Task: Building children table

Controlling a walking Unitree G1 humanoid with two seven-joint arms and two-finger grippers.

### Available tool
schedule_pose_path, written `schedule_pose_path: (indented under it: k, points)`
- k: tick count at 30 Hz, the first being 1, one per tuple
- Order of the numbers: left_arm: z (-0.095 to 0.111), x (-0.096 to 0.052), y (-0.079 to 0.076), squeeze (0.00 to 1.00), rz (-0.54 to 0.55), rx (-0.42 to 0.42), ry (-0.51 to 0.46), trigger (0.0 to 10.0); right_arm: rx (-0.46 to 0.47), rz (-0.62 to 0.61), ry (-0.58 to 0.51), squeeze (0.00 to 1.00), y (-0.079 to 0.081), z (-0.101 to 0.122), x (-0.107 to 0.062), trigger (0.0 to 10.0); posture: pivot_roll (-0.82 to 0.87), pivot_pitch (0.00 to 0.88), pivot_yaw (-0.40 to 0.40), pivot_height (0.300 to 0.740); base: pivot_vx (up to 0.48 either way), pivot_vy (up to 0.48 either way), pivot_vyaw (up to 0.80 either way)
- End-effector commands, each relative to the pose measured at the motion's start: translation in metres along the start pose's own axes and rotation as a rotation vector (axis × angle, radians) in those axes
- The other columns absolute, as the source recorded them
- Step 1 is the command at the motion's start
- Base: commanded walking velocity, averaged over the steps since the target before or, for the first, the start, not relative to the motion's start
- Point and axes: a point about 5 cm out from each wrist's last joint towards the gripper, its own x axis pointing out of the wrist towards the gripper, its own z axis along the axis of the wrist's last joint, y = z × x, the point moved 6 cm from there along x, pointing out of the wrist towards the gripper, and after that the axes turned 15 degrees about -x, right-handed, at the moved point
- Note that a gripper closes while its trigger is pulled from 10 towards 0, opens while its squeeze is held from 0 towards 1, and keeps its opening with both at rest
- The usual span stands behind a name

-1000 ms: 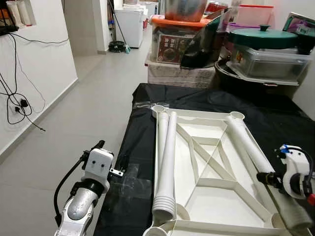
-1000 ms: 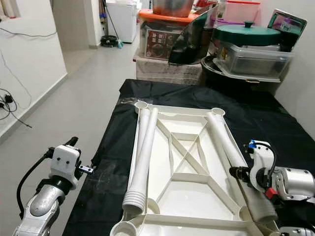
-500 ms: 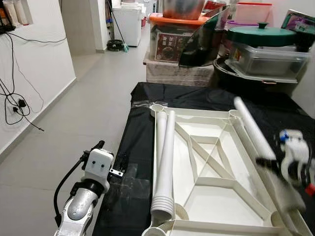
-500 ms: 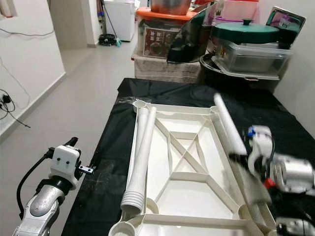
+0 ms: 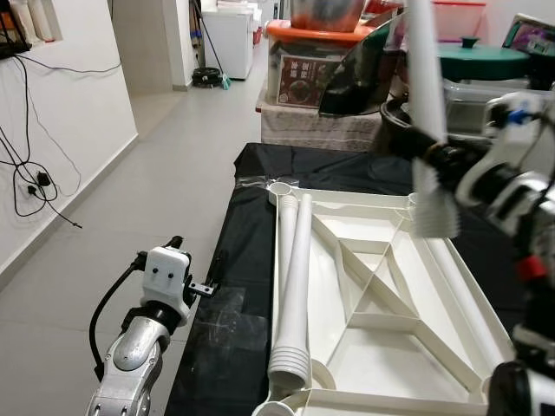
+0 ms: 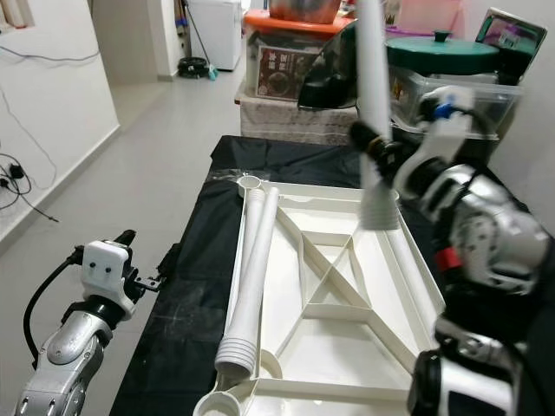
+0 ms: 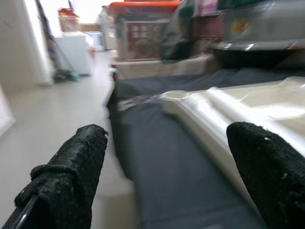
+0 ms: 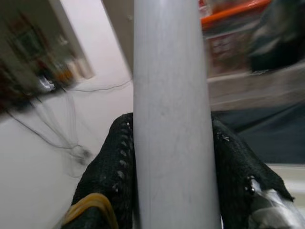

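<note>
An upturned white plastic tabletop (image 5: pixel 347 198) lies on a black-covered surface (image 5: pixel 225 260). Two white legs (image 5: pixel 293 277) lie side by side along its left edge, and another leg (image 5: pixel 464 290) lies along its right edge. My right gripper (image 5: pixel 436 156) is raised over the tabletop's far right corner, shut on a white leg (image 6: pixel 373 78) held almost upright with its ribbed end (image 6: pixel 379 211) downward. In the right wrist view both fingers (image 8: pixel 107 162) press on the tube (image 8: pixel 171 119). My left gripper (image 7: pixel 167 183) hangs open at the cloth's left edge, holding nothing.
Stacked storage boxes (image 5: pixel 303 69), a green-lidded pot (image 5: pixel 486 62) and clear tubs (image 6: pixel 442 91) crowd the space behind the surface. A tiled corridor (image 5: pixel 165 165) runs along the left, beside a white wall with dangling cables (image 5: pixel 26 182).
My right gripper has lifted the leg from the tabletop's right edge and swung it nearly upright. The left arm has hardly moved.
</note>
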Motion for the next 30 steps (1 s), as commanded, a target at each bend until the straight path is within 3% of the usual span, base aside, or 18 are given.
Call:
schedule_pose_path:
  k: [1, 2, 3, 6, 7, 9, 11, 19, 21, 24, 30]
  points:
    - [0.015, 0.003, -0.016, 0.00, -0.107, -0.048, -0.018, 10.0, 0.042, 0.007, -0.090, 0.00, 0.015, 0.008, 0.003, 0.0, 0.03, 0.000, -0.061, 0.740, 0.000, 0.000, 0.00]
    - [0.022, 0.004, -0.023, 0.00, -0.160, -0.068, -0.024, 10.0, 0.093, 0.027, -0.111, 0.00, 0.029, 0.003, 0.007, 0.0, 0.03, 0.000, -0.061, 0.740, 0.000, 0.000, 0.00]
    - [0.022, 0.004, -0.023, 0.00, -0.160, -0.068, -0.024, 10.0, 0.093, 0.027, -0.111, 0.00, 0.029, 0.003, 0.007, 0.0, 0.03, 0.000, -0.061, 0.740, 0.000, 0.000, 0.00]
    - [0.042, 0.007, -0.033, 0.00, -0.281, -0.050, -0.037, 10.0, 0.192, 0.085, -0.136, 0.00, 0.069, -0.007, 0.022, 0.0, 0.04, 0.000, -0.063, 0.740, 0.000, 0.000, 0.00]
    - [0.042, 0.007, -0.033, 0.00, -0.281, -0.050, -0.037, 10.0, 0.192, 0.085, -0.136, 0.00, 0.069, -0.007, 0.022, 0.0, 0.04, 0.000, -0.063, 0.740, 0.000, 0.000, 0.00]
    - [0.045, 0.007, -0.044, 0.00, -0.367, -0.063, -0.017, 10.0, 0.229, 0.120, -0.163, 0.00, 0.088, -0.006, 0.026, 0.0, 0.05, 0.000, -0.064, 0.740, 0.000, 0.000, 0.00]
    - [0.045, 0.007, -0.044, 0.00, -0.367, -0.063, -0.017, 10.0, 0.229, 0.120, -0.163, 0.00, 0.088, -0.006, 0.026, 0.0, 0.05, 0.000, -0.064, 0.740, 0.000, 0.000, 0.00]
    - [0.023, 0.001, -0.062, 0.00, -0.469, -0.155, 0.105, 10.0, 0.247, 0.221, -0.221, 0.00, 0.122, 0.003, 0.019, 0.0, 0.04, 0.000, -0.053, 0.740, 0.000, 0.000, 0.00]
    - [0.023, 0.001, -0.062, 0.00, -0.469, -0.155, 0.105, 10.0, 0.247, 0.221, -0.221, 0.00, 0.122, 0.003, 0.019, 0.0, 0.04, 0.000, -0.053, 0.740, 0.000, 0.000, 0.00]
    - [0.020, -0.001, -0.064, 0.00, -0.506, -0.264, 0.153, 10.0, 0.260, 0.305, -0.253, 0.00, 0.145, 0.005, 0.011, 0.0, 0.05, 0.000, -0.046, 0.740, 0.000, 0.000, 0.00]
    - [0.018, -0.002, -0.067, 0.00, -0.540, -0.307, 0.176, 10.0, 0.251, 0.354, -0.250, 0.00, 0.158, 0.002, 0.008, 0.0, 0.05, 0.000, -0.041, 0.740, 0.000, 0.000, 0.00]
